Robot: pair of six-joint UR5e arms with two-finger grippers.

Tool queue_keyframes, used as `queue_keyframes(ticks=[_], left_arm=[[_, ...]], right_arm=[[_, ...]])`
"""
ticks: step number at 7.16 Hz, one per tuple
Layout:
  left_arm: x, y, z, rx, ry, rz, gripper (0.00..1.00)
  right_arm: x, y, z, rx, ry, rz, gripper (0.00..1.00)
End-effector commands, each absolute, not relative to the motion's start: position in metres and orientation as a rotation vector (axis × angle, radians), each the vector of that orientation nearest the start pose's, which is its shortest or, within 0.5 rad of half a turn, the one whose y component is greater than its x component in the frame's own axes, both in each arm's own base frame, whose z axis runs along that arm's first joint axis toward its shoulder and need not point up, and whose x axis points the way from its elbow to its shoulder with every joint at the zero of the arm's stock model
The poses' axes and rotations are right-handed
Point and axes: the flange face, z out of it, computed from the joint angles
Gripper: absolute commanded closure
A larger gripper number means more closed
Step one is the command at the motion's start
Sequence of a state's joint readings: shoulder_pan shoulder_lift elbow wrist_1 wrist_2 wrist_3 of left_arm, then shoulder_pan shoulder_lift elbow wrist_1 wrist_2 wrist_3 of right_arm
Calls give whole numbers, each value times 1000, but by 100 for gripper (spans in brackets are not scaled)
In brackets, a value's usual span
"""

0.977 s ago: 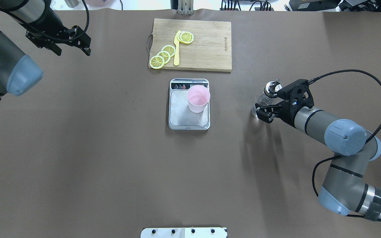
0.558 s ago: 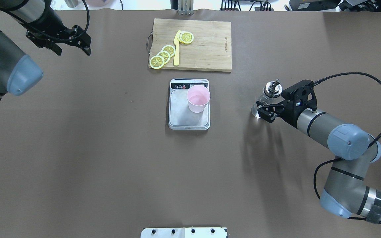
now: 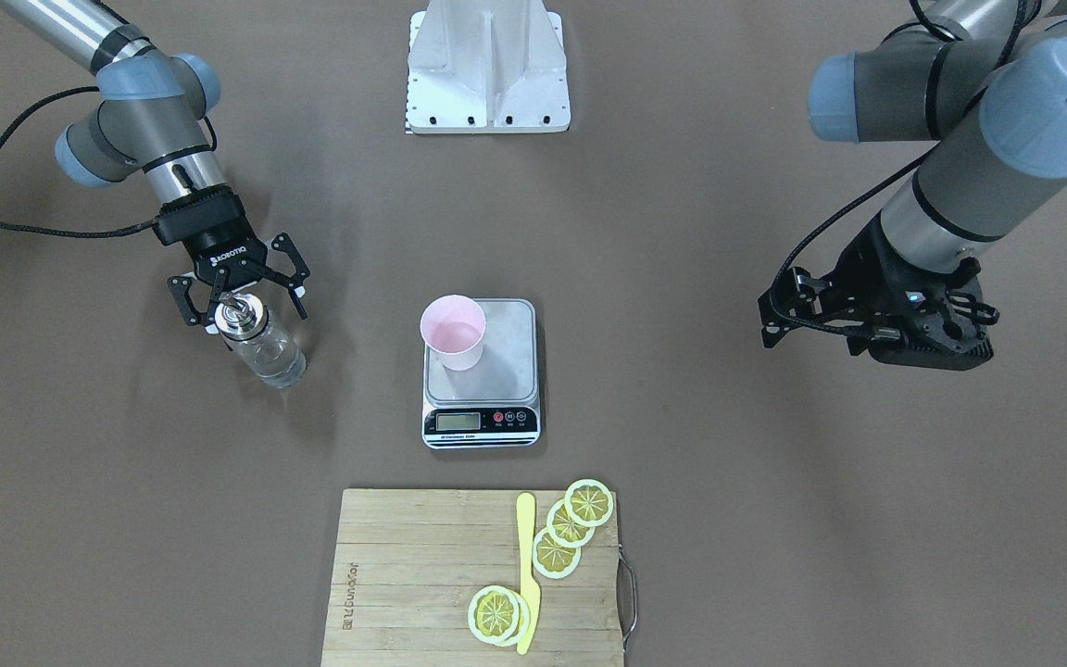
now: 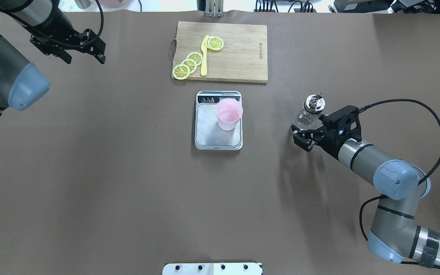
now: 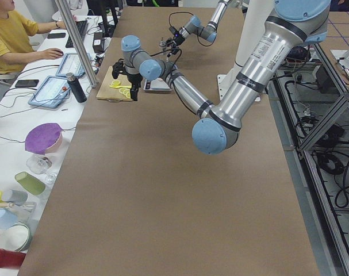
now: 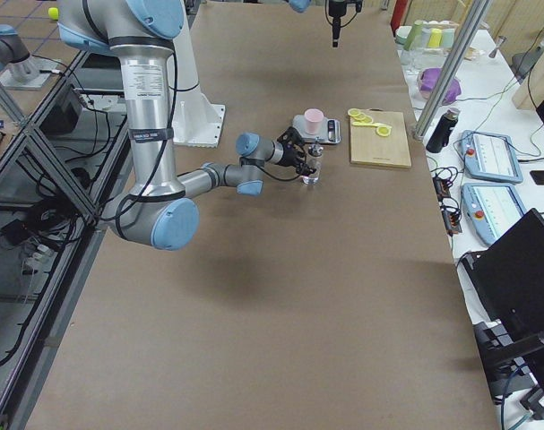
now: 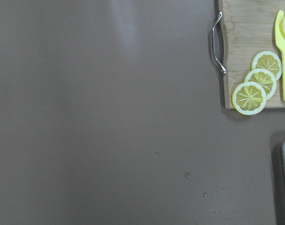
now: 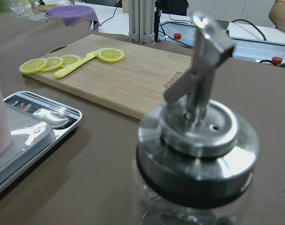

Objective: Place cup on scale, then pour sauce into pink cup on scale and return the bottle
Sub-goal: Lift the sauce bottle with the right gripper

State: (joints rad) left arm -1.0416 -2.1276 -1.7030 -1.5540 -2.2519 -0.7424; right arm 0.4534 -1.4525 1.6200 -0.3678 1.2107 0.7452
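Done placing cup (image 4: 229, 114) on scale (image 4: 208, 135), mid-table. Can't confirm pour. Seeing bottle (image 4: 307, 114) upright toward right edge, ungripped; right gripper (image 4: 302, 138) spread beside it, left gripper (image 4: 99, 51) spread, far-left corner.

right arm (the near, large one) low over table | right gripper (image 6: 303, 161) just beside bottle (image 6: 314, 173) | cup (image 6: 314, 118) upright on scale (image 6: 332, 133), farther back | cutting board (image 6: 385, 143) beyond scale | lemon slices (image 6: 361, 116) at its left end

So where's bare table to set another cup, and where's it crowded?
Widest bare stretch: between the scale and the left hand; also the table nearer the robot. Between scale and bottle is narrower. Crowded: cutting board beyond the scale, right hand beside the bottle.
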Motion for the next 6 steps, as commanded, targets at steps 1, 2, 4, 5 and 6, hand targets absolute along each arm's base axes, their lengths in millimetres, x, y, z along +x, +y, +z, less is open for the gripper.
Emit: queue_keyframes(ticks=[1,2,4,5,6], left_arm=[[269,-599,271,132,911,32,0],[269,-599,271,132,911,32,0],[269,-599,274,129,907,30,0],[269,-599,274,129,907,30,0],[269,-599,274,129,907,30,0]], right_arm=[[-423,-392,448,1058,-926,-62,6],[-425,-393,442,1063,-935,-57,6],[-420,-399,440,1071,-931,-48,7],[-418,-401,442,1071,-926,-45,7],[-416,-403,442,1073,-923,-41,8]])
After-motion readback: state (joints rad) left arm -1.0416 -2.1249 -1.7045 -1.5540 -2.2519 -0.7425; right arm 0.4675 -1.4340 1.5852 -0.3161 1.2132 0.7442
